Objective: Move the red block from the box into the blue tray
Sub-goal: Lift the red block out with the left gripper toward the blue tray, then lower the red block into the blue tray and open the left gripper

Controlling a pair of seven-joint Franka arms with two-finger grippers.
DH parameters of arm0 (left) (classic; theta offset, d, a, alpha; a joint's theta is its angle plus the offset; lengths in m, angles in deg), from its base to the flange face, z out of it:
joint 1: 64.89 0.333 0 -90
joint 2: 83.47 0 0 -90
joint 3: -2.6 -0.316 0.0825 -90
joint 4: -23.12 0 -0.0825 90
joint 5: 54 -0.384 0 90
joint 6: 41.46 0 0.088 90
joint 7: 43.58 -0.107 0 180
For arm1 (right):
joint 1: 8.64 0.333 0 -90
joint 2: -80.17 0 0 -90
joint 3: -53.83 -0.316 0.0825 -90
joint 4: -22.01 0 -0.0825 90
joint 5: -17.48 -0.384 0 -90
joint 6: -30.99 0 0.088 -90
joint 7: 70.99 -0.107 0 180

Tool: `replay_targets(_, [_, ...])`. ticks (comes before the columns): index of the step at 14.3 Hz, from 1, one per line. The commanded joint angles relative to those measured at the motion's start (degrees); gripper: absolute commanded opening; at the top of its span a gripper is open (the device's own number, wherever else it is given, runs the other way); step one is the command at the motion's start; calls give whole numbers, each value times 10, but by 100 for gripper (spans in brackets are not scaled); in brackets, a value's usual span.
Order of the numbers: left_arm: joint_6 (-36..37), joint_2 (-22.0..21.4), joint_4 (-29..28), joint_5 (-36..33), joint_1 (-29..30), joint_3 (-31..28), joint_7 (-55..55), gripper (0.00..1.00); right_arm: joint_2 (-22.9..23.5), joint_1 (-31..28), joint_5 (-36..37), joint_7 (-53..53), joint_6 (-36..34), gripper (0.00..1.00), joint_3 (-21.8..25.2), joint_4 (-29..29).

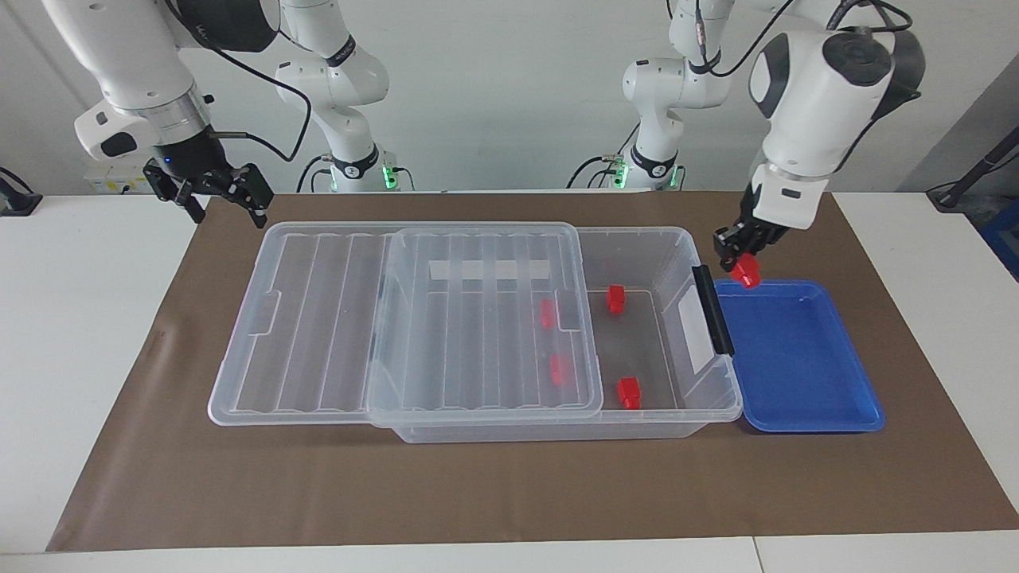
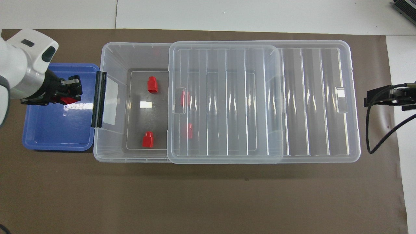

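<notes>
Over the blue tray (image 1: pixel 804 366), at its edge nearest the clear box, left gripper (image 1: pixel 739 261) clamps the red block (image 1: pixel 746 272): transport step. Next: lower, release. Right gripper (image 1: pixel 213 199) waits, jaws wide.

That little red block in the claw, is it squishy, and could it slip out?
Probably hard, not squishy: the red block looks like glossy moulded plastic and keeps its shape in the left claw. Likely light, being small. It might slip: only its top looks pinched above the blue tray.

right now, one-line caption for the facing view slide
Left claw carries a red block over the blue tray, beside the half-open box.
</notes>
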State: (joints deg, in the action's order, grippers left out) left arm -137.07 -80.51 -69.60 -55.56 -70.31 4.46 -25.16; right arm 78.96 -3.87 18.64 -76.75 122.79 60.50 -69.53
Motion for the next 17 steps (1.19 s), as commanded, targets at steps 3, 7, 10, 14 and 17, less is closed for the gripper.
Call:
replay_targets(3, [-33,-31,-45,11,85,6,-234,0,-1,-4,-6,-2,-6,100,-2,2])
replay_targets(7, [-199,-32,-162,9,106,6,-278,0,-1,-6,-6,3,-2,100,-2,0])
replay_targets(10, [-277,-4,-199,9,133,6,-366,0,-2,-13,-6,30,5,88,0,-5])
replay_targets(14, [-373,13,-257,9,149,6,-395,0,0,-41,-6,73,57,14,0,-35])
replay_targets(17, [-465,49,-294,9,150,6,-384,0,6,-70,-6,128,112,0,0,-62])
